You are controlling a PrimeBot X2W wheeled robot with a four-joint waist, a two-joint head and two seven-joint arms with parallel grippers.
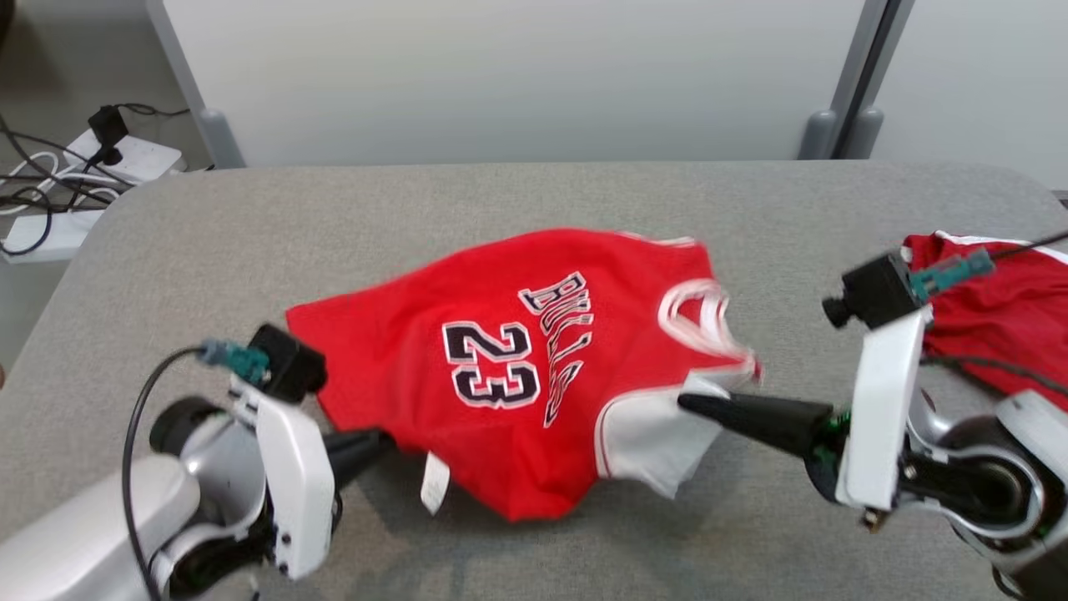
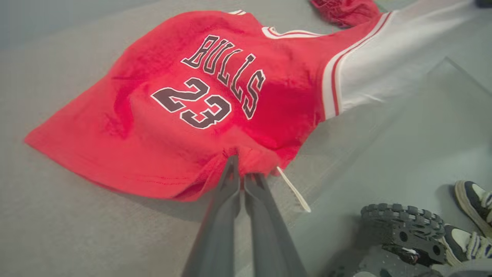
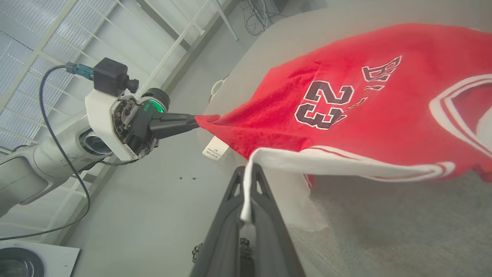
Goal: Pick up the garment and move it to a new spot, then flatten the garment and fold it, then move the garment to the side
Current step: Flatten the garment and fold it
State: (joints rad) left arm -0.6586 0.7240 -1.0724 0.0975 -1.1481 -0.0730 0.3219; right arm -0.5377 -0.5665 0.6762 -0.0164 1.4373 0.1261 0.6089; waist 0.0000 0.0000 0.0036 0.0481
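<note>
On the counter, head view: garment [image 1: 392, 351], a red jersey printed BULLS 23, lies across the middle of the counter [image 1: 334, 217], its near edge raised off the surface.
Left end effector [image 1: 384, 441]: over the counter's near-left part, fingers closed together on the hem corner.
Right end effector [image 1: 691, 405]: over the counter's near-right part, clamped on the white armhole trim.
Second red cloth [image 1: 1001, 317]: at the counter's right edge.
Left wrist view, left end effector [image 2: 240, 171]: fingers pressed together above the counter [image 2: 57, 215], red hem bunched between them.
White tag [image 2: 294, 190]: hangs from the hem over the counter.
Shoes [image 2: 472, 200]: a person's, on the floor beyond the counter's edge.
Right wrist view, right end effector [image 3: 248, 177]: closed above the counter [image 3: 384, 223], white trim pinched between the fingers.
Garment [image 3: 346, 127]: taut above the counter, its hem corner gripped by the left end effector [image 3: 198, 120].
</note>
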